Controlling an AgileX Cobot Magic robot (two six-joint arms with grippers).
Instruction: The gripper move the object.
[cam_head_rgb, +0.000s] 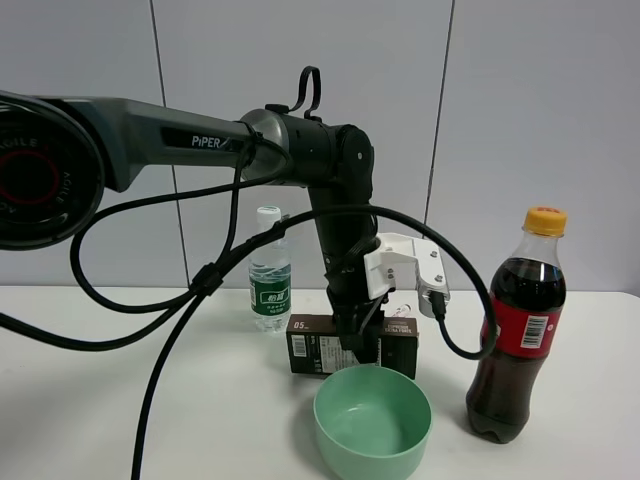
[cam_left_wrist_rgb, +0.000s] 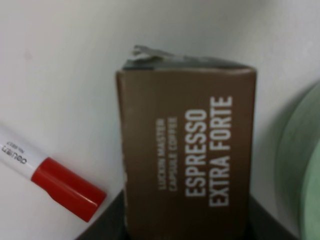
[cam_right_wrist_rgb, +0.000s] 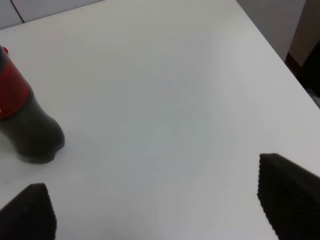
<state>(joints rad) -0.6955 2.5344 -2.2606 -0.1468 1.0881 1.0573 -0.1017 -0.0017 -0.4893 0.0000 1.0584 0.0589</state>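
The dark brown carton (cam_head_rgb: 320, 350) marked "05" lies on the white table (cam_head_rgb: 120, 400) just behind the green bowl (cam_head_rgb: 372, 418). My left gripper (cam_head_rgb: 358, 350) reaches down from the black arm and is shut on the carton's middle. In the left wrist view the carton (cam_left_wrist_rgb: 187, 145) reads "ESPRESSO EXTRA FORTE" and fills the space inside my left gripper (cam_left_wrist_rgb: 187, 227), with a dark finger against each long side. My right gripper (cam_right_wrist_rgb: 155, 215) is open and empty over bare table; it does not show in the exterior view.
A small water bottle (cam_head_rgb: 270, 270) stands behind the carton's left end. A cola bottle (cam_head_rgb: 518, 325) stands right of the bowl and shows in the right wrist view (cam_right_wrist_rgb: 22, 120). A red-capped white marker (cam_left_wrist_rgb: 50, 177) lies beside the carton. The bowl rim (cam_left_wrist_rgb: 300, 165) is close on its other side.
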